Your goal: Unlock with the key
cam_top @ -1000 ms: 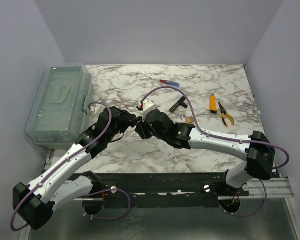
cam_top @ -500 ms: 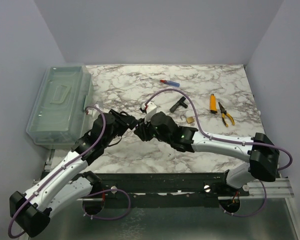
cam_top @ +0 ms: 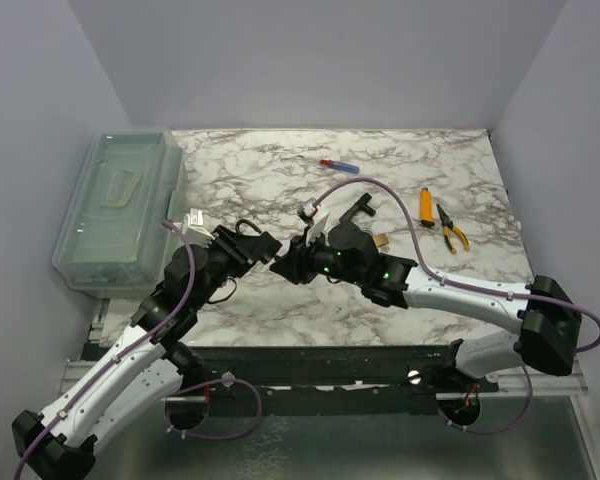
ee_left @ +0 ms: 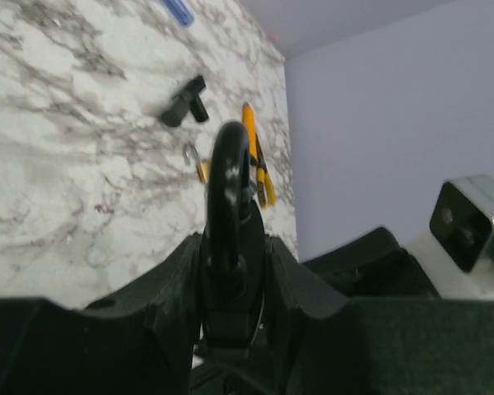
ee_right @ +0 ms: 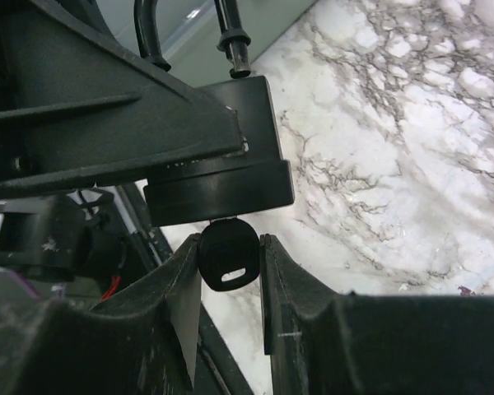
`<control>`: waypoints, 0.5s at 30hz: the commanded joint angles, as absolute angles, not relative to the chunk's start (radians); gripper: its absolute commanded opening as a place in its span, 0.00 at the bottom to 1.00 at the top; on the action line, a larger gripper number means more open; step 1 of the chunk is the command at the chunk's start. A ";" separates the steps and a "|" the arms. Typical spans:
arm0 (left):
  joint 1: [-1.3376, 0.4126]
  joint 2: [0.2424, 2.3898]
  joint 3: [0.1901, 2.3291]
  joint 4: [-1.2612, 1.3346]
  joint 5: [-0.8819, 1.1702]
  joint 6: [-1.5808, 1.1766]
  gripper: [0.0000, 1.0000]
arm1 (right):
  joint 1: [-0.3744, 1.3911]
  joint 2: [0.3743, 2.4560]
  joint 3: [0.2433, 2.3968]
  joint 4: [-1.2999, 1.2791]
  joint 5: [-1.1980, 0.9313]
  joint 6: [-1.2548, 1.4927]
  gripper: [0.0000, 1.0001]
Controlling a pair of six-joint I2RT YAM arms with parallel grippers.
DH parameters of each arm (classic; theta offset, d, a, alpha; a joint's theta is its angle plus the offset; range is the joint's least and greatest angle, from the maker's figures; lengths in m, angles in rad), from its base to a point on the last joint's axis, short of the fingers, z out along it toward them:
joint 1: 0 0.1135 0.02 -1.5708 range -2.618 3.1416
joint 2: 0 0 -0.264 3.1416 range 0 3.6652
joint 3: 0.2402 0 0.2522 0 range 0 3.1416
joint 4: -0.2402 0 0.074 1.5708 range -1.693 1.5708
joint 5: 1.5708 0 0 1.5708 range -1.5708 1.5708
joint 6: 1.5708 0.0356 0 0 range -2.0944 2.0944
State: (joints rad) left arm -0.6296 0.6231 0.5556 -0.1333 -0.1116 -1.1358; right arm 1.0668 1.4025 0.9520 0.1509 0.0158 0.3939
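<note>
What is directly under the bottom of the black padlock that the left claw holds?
The black head of a key sits against the bottom of the padlock, pinched in the right claw. Its blade cannot be seen: it is hidden inside the padlock.

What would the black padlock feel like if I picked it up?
Probably heavy for its size: the padlock looks like a solid block. Its body likely stays stiff, but the shackle loop may swing once freed. It seems smooth, so it might slip; the left gripper clamps it from both sides.
</note>
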 commanded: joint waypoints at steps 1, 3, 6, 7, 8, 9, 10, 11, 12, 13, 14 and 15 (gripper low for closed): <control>-0.640 0.559 0.548 0.019 0.054 -1.097 0.00 | 1.013 1.326 0.914 0.319 -0.153 0.454 0.01; -0.640 0.547 0.542 0.041 0.081 -1.083 0.00 | 0.993 1.305 0.896 0.351 -0.206 0.473 0.01; -0.640 0.539 0.537 0.071 0.111 -1.076 0.00 | 0.979 1.287 0.882 0.382 -0.255 0.493 0.01; -0.640 0.539 0.535 0.078 0.118 -1.074 0.00 | 0.977 1.287 0.882 0.385 -0.260 0.496 0.01; -0.639 0.540 0.535 0.084 0.123 -1.075 0.00 | 0.977 1.287 0.883 0.388 -0.266 0.498 0.01; -0.640 0.541 0.535 0.090 0.127 -1.073 0.00 | 0.976 1.287 0.883 0.392 -0.274 0.503 0.01; -0.640 0.542 0.535 0.097 0.134 -1.070 0.00 | 0.976 1.287 0.882 0.398 -0.282 0.505 0.01; -0.640 0.542 0.535 0.107 0.143 -1.067 0.00 | 0.974 1.286 0.880 0.406 -0.293 0.509 0.01; -0.640 0.542 0.537 0.114 0.150 -1.064 0.00 | 0.974 1.285 0.879 0.411 -0.304 0.514 0.01; -0.640 0.541 0.539 0.117 0.156 -1.061 0.00 | 0.973 1.284 0.879 0.415 -0.315 0.518 0.00; -0.639 0.541 0.542 0.119 0.161 -1.056 0.00 | 0.973 1.280 0.874 0.424 -0.325 0.522 0.01; -0.639 0.539 0.547 0.121 0.165 -1.050 0.00 | 0.972 1.275 0.869 0.436 -0.333 0.527 0.01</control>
State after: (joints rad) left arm -0.6281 0.5545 0.5369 0.0216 0.0189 -1.0573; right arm 0.9760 1.3045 0.8749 0.2913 -0.2649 0.4950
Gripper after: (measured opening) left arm 0.348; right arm 0.323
